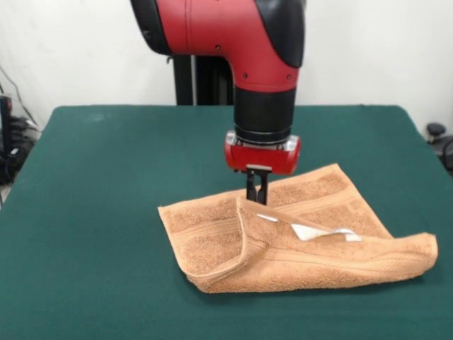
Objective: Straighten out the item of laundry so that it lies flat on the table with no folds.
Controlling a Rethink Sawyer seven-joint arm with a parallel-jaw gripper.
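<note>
The orange-tan terry towel (212, 241) lies folded over itself on the green table (85, 212), a little right of centre and near the front. A top layer runs from the left half out to a long flap at the right (396, 255). Band stripes run along its layers and a white label (315, 231) lies on top. My gripper (257, 197) comes straight down from the red arm onto the towel's back middle. Its narrow black fingers are closed on a raised fold edge of the towel.
The robot's black pedestal (195, 81) stands behind the table's far edge. Dark cables and gear (10, 142) sit off the table's left side, and a dark object (439, 138) off its right side.
</note>
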